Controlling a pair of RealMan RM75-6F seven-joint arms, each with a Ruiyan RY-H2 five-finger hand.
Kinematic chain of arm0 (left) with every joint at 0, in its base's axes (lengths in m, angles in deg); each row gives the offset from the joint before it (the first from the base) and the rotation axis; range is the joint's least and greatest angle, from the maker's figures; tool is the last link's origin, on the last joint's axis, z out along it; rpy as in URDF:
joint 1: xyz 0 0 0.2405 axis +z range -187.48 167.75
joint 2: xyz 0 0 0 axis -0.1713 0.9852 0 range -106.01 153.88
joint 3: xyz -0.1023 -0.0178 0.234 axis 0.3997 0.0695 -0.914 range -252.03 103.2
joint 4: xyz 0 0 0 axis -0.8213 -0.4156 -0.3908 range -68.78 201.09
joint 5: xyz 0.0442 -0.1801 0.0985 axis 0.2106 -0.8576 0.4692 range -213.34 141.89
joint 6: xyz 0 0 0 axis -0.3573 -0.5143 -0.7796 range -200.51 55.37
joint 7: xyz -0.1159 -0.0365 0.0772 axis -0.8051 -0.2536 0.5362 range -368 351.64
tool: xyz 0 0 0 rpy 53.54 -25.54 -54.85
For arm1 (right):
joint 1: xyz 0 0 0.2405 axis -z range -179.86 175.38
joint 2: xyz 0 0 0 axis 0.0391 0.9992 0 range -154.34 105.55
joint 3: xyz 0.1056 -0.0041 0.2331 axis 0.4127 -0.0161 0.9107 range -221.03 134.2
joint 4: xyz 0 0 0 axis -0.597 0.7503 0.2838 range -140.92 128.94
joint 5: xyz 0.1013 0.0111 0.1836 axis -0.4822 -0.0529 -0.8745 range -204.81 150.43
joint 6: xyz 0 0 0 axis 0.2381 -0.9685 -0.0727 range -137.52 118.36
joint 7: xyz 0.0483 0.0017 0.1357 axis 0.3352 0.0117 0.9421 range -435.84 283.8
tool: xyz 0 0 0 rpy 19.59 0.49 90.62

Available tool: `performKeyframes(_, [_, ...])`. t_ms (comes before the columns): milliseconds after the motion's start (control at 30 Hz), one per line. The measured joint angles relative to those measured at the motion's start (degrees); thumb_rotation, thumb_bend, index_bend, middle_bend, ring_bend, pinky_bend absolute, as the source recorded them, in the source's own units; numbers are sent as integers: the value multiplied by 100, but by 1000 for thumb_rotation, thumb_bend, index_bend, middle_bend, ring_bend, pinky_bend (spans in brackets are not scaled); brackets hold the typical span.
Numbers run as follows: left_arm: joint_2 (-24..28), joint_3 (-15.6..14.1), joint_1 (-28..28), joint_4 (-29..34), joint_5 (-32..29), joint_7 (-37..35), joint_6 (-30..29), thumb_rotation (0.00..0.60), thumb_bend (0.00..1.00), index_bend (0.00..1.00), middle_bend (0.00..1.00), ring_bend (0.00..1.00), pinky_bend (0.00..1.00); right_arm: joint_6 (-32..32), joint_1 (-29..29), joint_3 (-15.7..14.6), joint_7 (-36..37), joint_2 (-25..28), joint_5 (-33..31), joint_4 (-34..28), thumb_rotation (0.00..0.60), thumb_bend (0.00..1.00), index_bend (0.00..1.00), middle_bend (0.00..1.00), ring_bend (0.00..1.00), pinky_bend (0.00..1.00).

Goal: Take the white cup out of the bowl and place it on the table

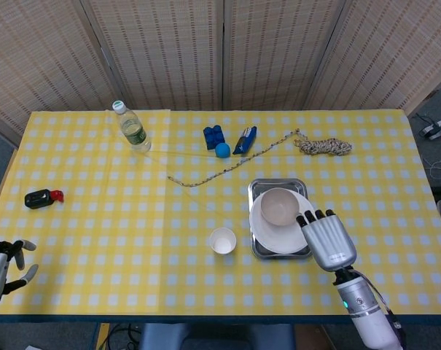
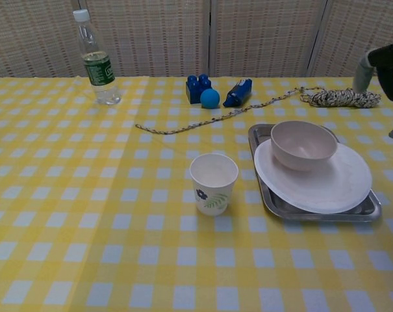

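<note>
The white cup (image 1: 223,240) (image 2: 214,183) stands upright on the yellow checked table (image 1: 118,219), just left of the metal tray. The pinkish bowl (image 1: 280,206) (image 2: 303,143) sits empty on a white plate (image 2: 313,175) on that tray. My right hand (image 1: 327,237) hovers over the plate's right edge, fingers bent downward and apart, holding nothing; only its fingertips (image 2: 378,65) show at the right edge of the chest view. My left hand (image 1: 3,264) hovers at the table's front left corner, fingers apart and empty.
A water bottle (image 1: 133,127), blue blocks (image 1: 213,136) with a blue ball (image 1: 222,150), a blue packet (image 1: 245,139) and a rope (image 1: 322,146) trailing leftward lie along the back. A small black and red object (image 1: 41,197) lies at the left.
</note>
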Motion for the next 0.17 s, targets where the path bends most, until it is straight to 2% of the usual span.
performKeyframes(167, [-43, -11, 26, 25, 18, 138, -34, 600, 269, 531, 666, 436, 540, -422, 610, -189, 1217, 286, 230, 486, 600, 8, 377, 491, 528, 611])
